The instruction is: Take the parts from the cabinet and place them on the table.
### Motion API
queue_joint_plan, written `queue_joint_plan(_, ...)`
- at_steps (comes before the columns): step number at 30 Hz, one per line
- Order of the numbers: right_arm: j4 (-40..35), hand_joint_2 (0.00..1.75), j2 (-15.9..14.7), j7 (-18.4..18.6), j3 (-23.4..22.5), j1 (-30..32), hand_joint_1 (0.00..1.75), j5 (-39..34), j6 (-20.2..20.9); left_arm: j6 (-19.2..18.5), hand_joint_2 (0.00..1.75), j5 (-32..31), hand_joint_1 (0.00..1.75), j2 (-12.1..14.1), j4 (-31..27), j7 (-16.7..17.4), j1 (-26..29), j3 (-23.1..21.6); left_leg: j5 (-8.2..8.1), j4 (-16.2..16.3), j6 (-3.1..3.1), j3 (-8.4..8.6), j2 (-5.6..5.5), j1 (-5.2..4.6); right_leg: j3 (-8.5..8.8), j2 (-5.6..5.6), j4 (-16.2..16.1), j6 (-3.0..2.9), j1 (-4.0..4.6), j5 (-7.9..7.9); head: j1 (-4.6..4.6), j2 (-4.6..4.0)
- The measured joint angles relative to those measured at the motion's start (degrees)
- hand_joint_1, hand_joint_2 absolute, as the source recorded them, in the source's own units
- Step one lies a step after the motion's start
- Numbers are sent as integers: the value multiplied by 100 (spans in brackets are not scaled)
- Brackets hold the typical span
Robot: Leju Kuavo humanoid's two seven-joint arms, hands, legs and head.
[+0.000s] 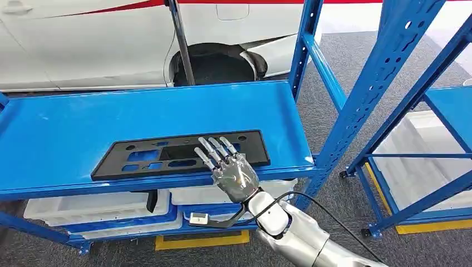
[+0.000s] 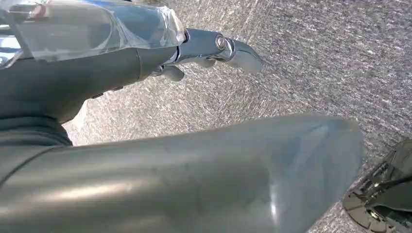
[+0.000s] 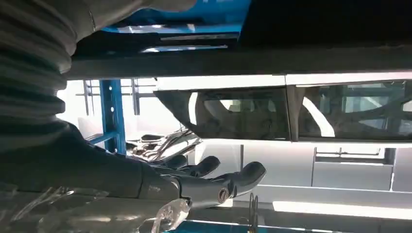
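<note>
one black plastic part [image 1: 181, 154] is seen lying flat on the blue shelf [image 1: 67, 119] of the cabinet, near the shelf's front edge, long side parallel to that edge; several cutouts and small holes are visible in it. one right hand [image 1: 232, 169] is seen in the head view, at the 4 o'clock end of the part, palm down, fingers [image 1: 214, 149] spread and extended over the part's right portion; contact with the part cannot be confirmed. nothing is gripped by it. in the right wrist view the same hand's fingers [image 3: 214, 177] are seen stretched out and apart.

one left hand [image 2: 214, 48] is seen in the left wrist view, hanging over grey carpet [image 2: 316, 58], fingers out, nothing held.

below the shelf, three white bins [image 1: 89, 207] are counted on the lower level, at 6 to 7 o'clock of the part. a second blue rack [image 1: 439, 111] is seen at 3 o'clock, with one white bin [image 1: 412, 161] under it. a white car body [image 1: 83, 44] with one dark wheel arch [image 1: 214, 64] is seen at 12 o'clock behind the shelf.
</note>
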Motion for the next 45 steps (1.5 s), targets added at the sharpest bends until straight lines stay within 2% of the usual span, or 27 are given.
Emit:
queue_joint_plan(12,199,175,164,-205,46,-64,0,20,26,-4,0,-13,0,0,0,20,-63,-31,0,0,0,0,0,0,1,0,0,0,1,0,0,0)
queue_joint_plan(24,439,175,437,-208,136,-126,0,-57,-98,-37,0,-63,0,74,-2,31,-138,-140,1,-1,-1,-1,0,0,0,0,0,0,0,0,0,2)
queue_joint_plan(45,564,175,520,-197,190,-199,0,-48,-149,-44,0,-63,0,122,-2,74,-200,-177,1,0,-1,0,0,0,-1,0,0,0,0,0,0,2)
